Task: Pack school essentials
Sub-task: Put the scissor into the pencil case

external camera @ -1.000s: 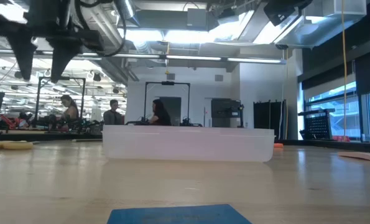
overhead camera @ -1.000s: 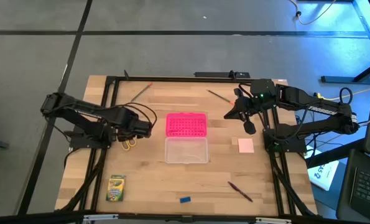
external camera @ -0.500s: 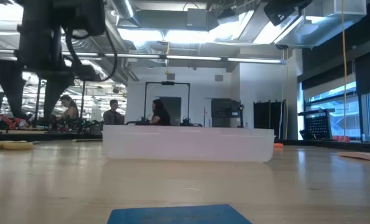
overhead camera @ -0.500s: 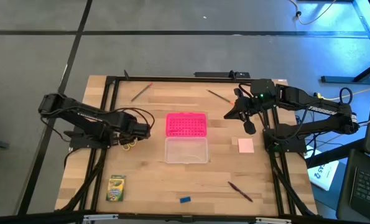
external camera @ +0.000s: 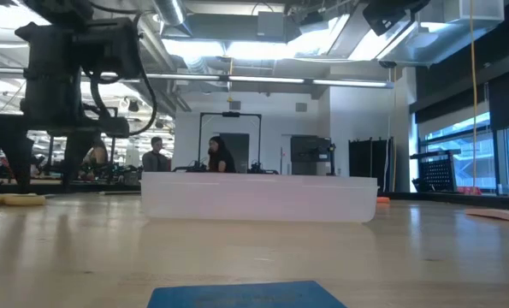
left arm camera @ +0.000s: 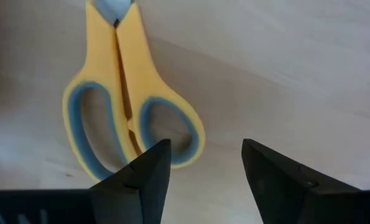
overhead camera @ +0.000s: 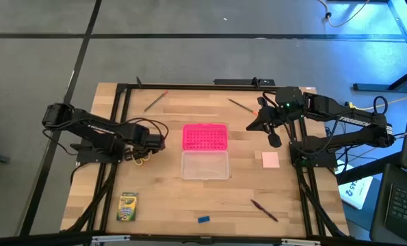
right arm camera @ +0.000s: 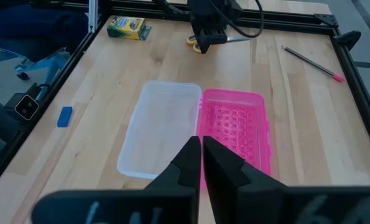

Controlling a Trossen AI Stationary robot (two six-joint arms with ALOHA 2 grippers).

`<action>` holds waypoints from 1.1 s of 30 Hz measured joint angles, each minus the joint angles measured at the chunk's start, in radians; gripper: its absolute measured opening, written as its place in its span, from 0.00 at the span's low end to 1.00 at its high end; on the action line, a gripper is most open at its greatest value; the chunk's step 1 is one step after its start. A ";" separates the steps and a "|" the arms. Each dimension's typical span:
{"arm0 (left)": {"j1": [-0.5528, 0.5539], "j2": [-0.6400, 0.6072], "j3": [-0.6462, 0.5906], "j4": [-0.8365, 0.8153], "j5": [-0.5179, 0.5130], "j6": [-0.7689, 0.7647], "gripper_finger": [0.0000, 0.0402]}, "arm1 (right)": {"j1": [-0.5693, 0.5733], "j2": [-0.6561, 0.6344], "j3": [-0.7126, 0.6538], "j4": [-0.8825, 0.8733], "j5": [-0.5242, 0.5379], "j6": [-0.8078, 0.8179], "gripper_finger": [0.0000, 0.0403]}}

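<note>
step: we're at the very start of packing, going for the yellow-handled scissors (left arm camera: 125,106) first; nothing sits in the clear plastic box (overhead camera: 205,165) yet as far as we can tell
left pincer: left pincer (left arm camera: 203,171) hangs right over the scissors near the counter's left edge, fingers apart with a gap between them, nothing held; one finger tip (left arm camera: 148,169) overlaps the handle loop in the left wrist view, the other is over bare wood
right pincer: right pincer (right arm camera: 201,155) waits up near the far right corner of the counter (overhead camera: 162,198), fingers pressed together, empty
scissors: lying flat on the wood, closed, handles toward the left pincer, not lifted
box and lid: clear box sits mid-counter, touching the bright pink lid (overhead camera: 204,137) on its far side
other stuff: crayon box (overhead camera: 127,206) near the front left corner, blue eraser (overhead camera: 203,219) at the front edge, a pen (overhead camera: 264,210) front right, pale pink pad (overhead camera: 270,159) by the right edge, two more pencils along the far edge, (overhead camera: 155,101) and (overhead camera: 241,104)
next move: we reckon the left pincer needs to shift sideways so both fingers straddle the handles, drop to the wood, close, then carry over to the clear box
watch out: flat thin scissors on wood could slip out of a shallow pinch, so we'd want the fingers low before closing
</note>
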 joint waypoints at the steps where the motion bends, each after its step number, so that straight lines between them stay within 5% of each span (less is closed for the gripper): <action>1: 0.000 0.000 -0.005 0.000 0.000 0.000 0.48 | 0.000 0.000 0.000 0.000 0.000 0.000 0.05; 33: 0.000 -0.001 -0.060 0.073 -0.053 -0.008 0.48 | 0.000 0.000 0.000 0.000 0.000 0.000 0.05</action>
